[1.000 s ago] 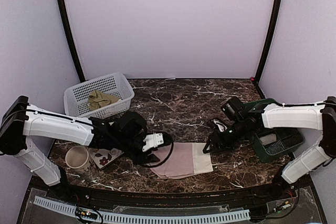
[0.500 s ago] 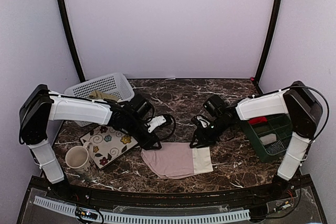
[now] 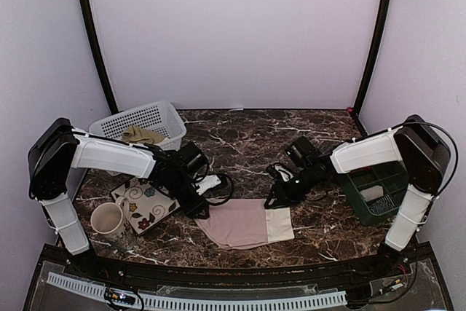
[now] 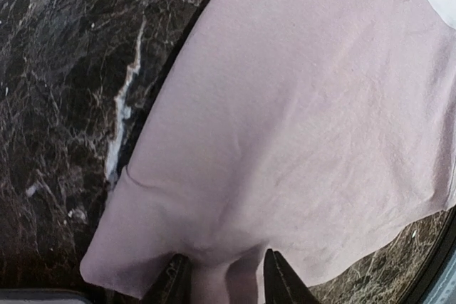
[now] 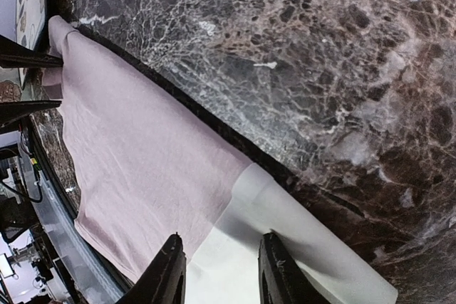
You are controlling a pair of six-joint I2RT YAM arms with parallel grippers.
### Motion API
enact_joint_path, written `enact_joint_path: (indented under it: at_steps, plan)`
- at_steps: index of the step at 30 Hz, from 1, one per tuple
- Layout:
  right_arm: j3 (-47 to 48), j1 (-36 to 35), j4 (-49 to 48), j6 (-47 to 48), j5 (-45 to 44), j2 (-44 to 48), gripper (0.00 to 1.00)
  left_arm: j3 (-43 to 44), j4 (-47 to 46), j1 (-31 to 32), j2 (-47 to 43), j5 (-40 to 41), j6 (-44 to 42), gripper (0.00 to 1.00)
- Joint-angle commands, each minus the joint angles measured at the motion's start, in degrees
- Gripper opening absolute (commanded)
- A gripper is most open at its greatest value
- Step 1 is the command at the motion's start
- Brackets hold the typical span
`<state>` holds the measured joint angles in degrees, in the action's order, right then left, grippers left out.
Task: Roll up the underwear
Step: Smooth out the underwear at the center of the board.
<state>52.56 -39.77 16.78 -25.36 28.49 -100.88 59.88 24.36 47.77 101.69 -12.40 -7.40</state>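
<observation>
Top view looks down from behind; wrist views sit close over the pink underwear (image 3: 244,225).

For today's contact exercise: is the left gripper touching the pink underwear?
Touching. In the left wrist view, the pink underwear puckers between the fingertips of the left gripper.

Pink underwear (image 3: 240,223): soft matt cloth, finely creased. Table (image 3: 247,143): glossy dark marble, white-veined. Basket (image 3: 116,130): white plastic lattice.

Dark marble table (image 3: 247,143). White mesh basket (image 3: 156,116) at back left. Floral plate (image 3: 142,205) front left, tilted, with a cream mug (image 3: 107,218) just beside its near-left edge. Green crate (image 3: 386,202) at right edge, a grey-white roll (image 3: 371,193) inside it. Pale purple walls (image 3: 233,34) all round.
</observation>
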Motion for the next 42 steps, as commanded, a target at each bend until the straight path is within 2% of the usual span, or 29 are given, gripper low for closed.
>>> enact_joint_path:
  at_steps: [1, 6, 15, 23, 34, 38, 42]
  plan:
    - [-3.5, -0.6, 4.8, 0.5, -3.2, -0.5, 0.36, -1.4, 5.2, -0.4, -4.4, -3.0, 0.2, 0.4]
    - [-3.6, -0.6, 4.8, 0.6, -3.1, 0.2, 0.36, 4.0, 4.0, -3.4, -3.3, -6.1, -0.6, 0.44]
    - [-3.8, -0.6, 5.2, 0.2, -4.0, 0.6, 0.35, 13.8, 8.3, -7.1, 7.2, -7.5, -5.4, 0.31]
    - [-4.4, -0.5, 5.2, -0.3, -4.4, 0.8, 0.35, 11.3, 8.9, -7.2, 8.6, -7.0, -6.0, 0.27]
    - [-5.6, 0.0, 5.5, -0.6, -5.0, 0.4, 0.35, 8.0, 9.8, -7.8, 5.2, -3.6, -5.6, 0.08]
    - [-6.2, 0.2, 5.5, -0.6, -5.1, 0.4, 0.34, 8.0, 10.8, -8.0, 4.5, -3.0, -5.6, 0.09]
    - [-6.1, 0.3, 5.1, -0.6, -5.0, 0.6, 0.34, 8.0, 10.4, -8.0, 3.7, -2.5, -5.2, 0.21]
